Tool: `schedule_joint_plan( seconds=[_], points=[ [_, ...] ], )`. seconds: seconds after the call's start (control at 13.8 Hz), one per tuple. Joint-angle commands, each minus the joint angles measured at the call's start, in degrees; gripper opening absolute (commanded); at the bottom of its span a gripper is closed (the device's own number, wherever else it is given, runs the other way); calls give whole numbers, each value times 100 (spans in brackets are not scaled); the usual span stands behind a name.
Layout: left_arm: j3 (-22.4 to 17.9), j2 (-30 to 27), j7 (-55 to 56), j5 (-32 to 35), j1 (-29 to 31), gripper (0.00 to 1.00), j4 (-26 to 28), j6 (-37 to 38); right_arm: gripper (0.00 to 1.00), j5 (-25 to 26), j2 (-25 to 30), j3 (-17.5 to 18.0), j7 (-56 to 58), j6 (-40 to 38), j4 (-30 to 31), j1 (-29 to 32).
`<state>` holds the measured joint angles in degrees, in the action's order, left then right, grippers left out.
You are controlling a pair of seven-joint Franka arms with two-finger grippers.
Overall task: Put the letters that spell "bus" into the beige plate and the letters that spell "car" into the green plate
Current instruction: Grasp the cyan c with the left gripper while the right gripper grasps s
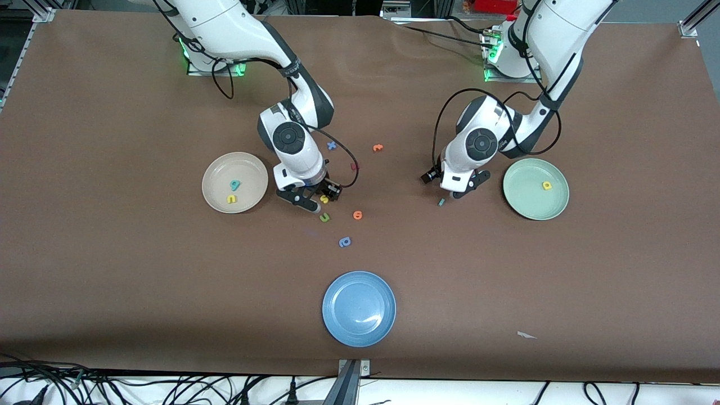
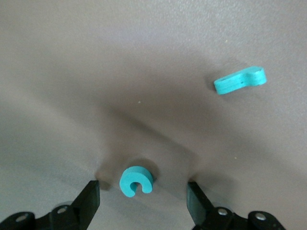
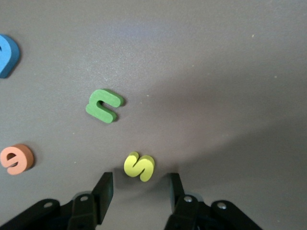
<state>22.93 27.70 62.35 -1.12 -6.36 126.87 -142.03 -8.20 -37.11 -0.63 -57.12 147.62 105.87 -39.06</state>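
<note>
The beige plate [image 1: 214, 169] holds a teal "b" [image 1: 234, 184] and a yellow "u" [image 1: 232, 198]. Beside that plate, my right gripper [image 3: 139, 191] is down at the table and open. The yellow "s" [image 3: 139, 166] lies just off its fingertips, untouched. The green plate [image 1: 529, 205] holds a yellow "a" [image 1: 547, 185]. My left gripper [image 2: 144, 197] is low beside that plate and open. The teal "c" [image 2: 136, 180] lies flat between its fingers [image 2: 90, 199] with a gap on both sides. The thin teal "r" [image 2: 240, 80] lies close by on the cloth.
A green "u" [image 1: 324, 217], an orange letter [image 1: 358, 215] and a blue rounded letter [image 1: 345, 242] lie near the right gripper. A blue "x" [image 1: 332, 145] and another orange letter [image 1: 377, 148] lie toward the bases. A blue plate [image 1: 359, 308] sits nearest the front camera.
</note>
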Motion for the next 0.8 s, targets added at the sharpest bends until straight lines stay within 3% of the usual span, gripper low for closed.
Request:
schedule_joint_plan(
  seconds=[0.0, 0.29, 0.58, 0.72],
  points=[
    [62, -169, 40, -38, 56, 75, 233, -71, 55, 29, -77, -34, -62, 83, -84, -49],
    [62, -142, 32, -46, 65, 40, 224, -71, 55, 47, -77, -51, -27, 92, -85, -49],
    [62, -142, 23, -46, 82, 26, 207, -71, 55, 56, -77, -78, -36, 101, -67, -49],
    [62, -142, 23, -46, 82, 26, 198, -70, 55, 64, -77, -95, -27, 118, -58, -49]
  ],
)
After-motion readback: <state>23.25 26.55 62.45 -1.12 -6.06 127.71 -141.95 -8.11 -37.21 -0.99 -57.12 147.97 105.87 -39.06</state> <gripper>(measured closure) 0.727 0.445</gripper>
